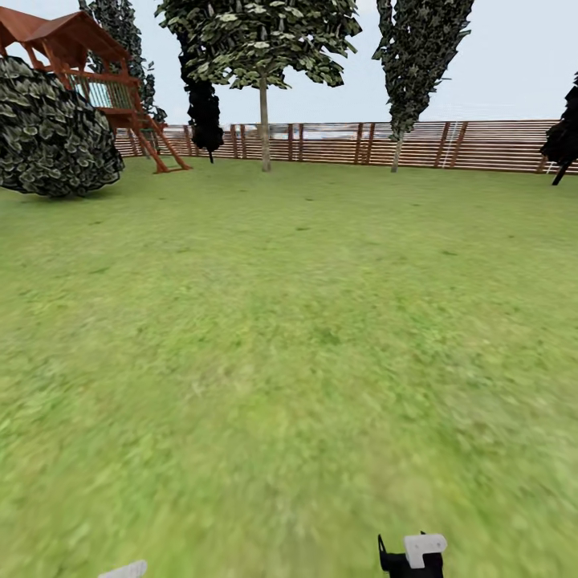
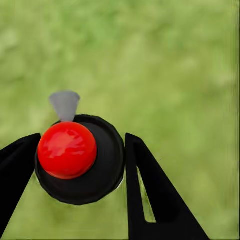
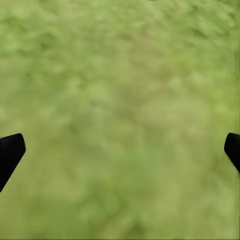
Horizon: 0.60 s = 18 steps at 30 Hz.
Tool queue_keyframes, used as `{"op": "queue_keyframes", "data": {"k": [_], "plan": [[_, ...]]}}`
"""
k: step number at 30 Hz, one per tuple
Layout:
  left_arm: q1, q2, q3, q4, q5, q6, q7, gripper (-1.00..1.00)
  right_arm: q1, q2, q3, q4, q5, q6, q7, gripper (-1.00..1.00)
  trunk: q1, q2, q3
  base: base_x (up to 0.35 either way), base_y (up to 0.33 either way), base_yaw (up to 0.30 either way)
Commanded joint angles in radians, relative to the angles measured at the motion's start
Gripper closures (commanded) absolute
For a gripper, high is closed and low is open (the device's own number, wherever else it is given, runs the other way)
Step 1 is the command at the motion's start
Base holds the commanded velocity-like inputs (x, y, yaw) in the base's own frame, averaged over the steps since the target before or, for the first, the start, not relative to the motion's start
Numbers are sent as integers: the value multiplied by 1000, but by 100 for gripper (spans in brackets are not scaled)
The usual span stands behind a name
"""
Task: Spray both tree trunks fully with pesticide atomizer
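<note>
The pesticide atomizer [image 2: 106, 172] is a round black bottle with a red top and a small grey nozzle, seen from above in the left wrist view. My left gripper [image 2: 82, 139] is shut on it, one black finger pressed against each side, with grass below. My right gripper [image 3: 122, 145] hangs open over bare grass, its fingertips far apart. In the head view two trees stand far off by the fence: one with a pale straight trunk [image 1: 264, 124] at centre, another trunk [image 1: 396, 152] to its right. The concrete floor is out of view.
Open lawn [image 1: 305, 321] stretches ahead to a brown slat fence [image 1: 337, 143]. At the far left are a large round bush [image 1: 48, 128] and a red-brown wooden play tower [image 1: 88, 64]. Black narrow conifers [image 1: 205, 112] stand near the fence.
</note>
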Motion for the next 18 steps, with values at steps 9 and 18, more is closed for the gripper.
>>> {"op": "queue_keyframes", "data": {"k": [9, 18], "plan": [[0, 0, -8, 0, 8, -4, 1, 100, 0, 0, 10, 2, -6, 0, -4, -100, 0, 0, -1, 339, -62, 0], [0, 2, -6, 0, 8, -3, 2, 100, 0, 0, 10, 2, -5, 0, -4, -100, 0, 0, -1, 339, -1, 0]]}}
